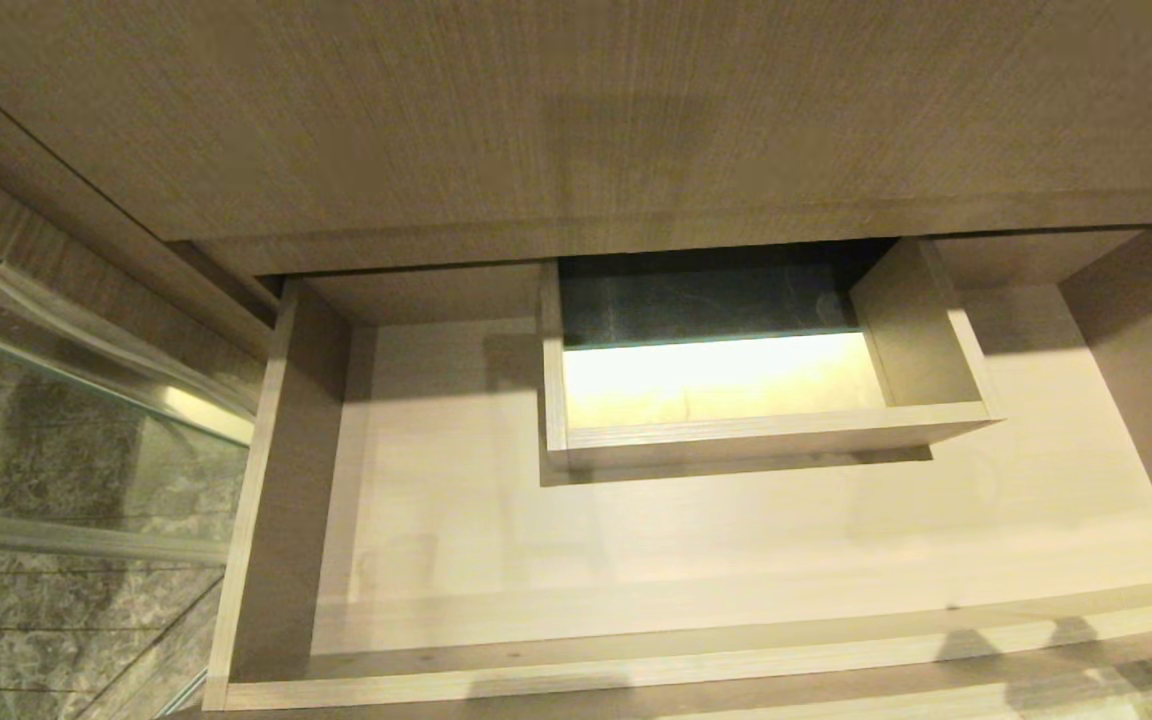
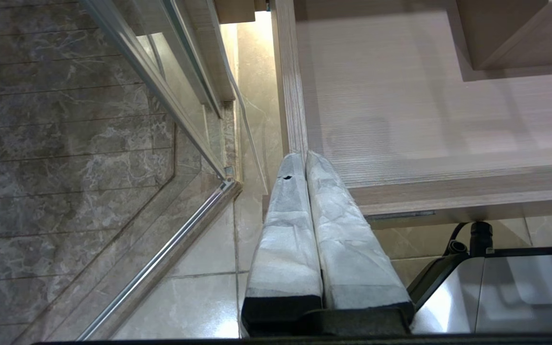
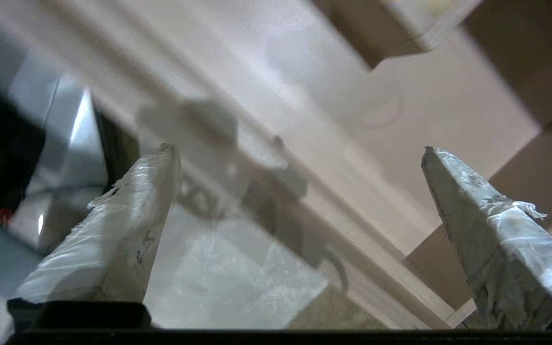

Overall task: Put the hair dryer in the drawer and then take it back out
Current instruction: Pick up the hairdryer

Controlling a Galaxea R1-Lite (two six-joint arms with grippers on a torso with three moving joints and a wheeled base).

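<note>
The drawer stands pulled out below the counter, wide and shallow, with a bare pale wood bottom. The hair dryer is out of view in every frame. Neither arm shows in the head view. My right gripper is open, its two wrapped fingers far apart with nothing between them. It hovers over the drawer's front wall and the floor tile just outside it. My left gripper is shut and empty. It hangs parked beside the drawer's front left corner.
A raised wooden box juts into the drawer from the back, at its middle. The countertop overhangs the rear. A glass shower door with a metal rail stands close on the left. My silver base sits below the drawer front.
</note>
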